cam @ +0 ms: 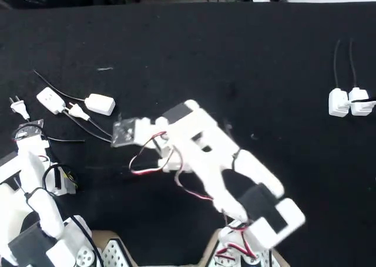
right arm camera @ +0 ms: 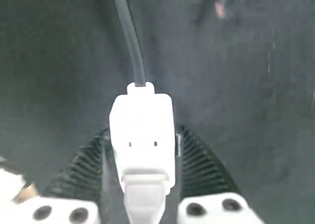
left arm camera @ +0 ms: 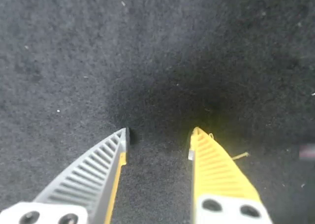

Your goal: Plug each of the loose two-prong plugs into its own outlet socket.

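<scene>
On the black tabletop [cam: 235, 56], left side of the high view, you have the loose parts. One two-prong plug [cam: 19, 107] lies alone nr the edge, w/ a white socket block [cam: 50, 100] just beside it. A second plug [cam: 76, 110] sits betw. that block and a second socket block [cam: 100, 104]. Can't tell whether the second plug is seated in either block. Black cables [cam: 88, 126] run from this group toward the centre arm.

Right gripper [cam: 126, 132]: at the tip of the centre arm, near the ends of those cables. Per its wrist view, the black fingers [right arm camera: 197, 160] are closed against both sides of a white connector [right arm camera: 141, 150]. The connector has two small slots on its upper face and a black lead [right arm camera: 129, 37] running away from it over the cloth. Plug or socket: can't tell.

Left gripper [cam: 28, 133]: lower left, near the lone plug but apart from it. Its grey and yellow fingers [left arm camera: 216, 170] stand well apart w/ nothing betw. them and bare cloth beneath.

Far right, you have a white pair [cam: 339, 101], two pieces touching side by side. Thin leads [cam: 336, 61] run from them toward the far edge, well apart from both arms.
</scene>
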Controlling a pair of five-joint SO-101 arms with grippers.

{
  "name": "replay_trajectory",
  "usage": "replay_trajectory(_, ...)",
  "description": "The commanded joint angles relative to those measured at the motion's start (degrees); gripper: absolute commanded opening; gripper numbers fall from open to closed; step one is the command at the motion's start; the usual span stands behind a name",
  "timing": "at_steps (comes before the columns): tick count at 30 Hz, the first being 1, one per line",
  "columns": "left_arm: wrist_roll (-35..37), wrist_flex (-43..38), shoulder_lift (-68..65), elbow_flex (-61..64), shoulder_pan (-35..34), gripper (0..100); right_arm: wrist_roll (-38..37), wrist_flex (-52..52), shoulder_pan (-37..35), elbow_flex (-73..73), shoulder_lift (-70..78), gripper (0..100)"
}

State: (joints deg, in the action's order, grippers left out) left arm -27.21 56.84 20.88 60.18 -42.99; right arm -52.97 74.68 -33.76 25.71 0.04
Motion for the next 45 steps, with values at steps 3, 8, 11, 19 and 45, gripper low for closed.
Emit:
replay_trajectory(3,0.35,-1.58,-0.70,1.36,0.75,21,1.67,10.29,7.12,-1.19,-11.82,1.0)
replay_trajectory(8,0.35,-1.58,-0.70,1.36,0.75,21,1.93,14.68,10.64,-1.10,-22.73,1.0)
replay_trajectory(11,0.35,-1.58,-0.70,1.36,0.75,21,3.69,15.21,14.68,-1.19,-28.35,1.0)
replay_trajectory(19,0.35,-1.58,-0.70,1.36,0.75,21,10.55,12.57,38.68,-1.45,-31.69,1.1)
replay_trajectory(45,0.53,-1.58,-0.79,1.45,0.84,21,20.84,17.49,61.98,-53.76,14.99,1.1)
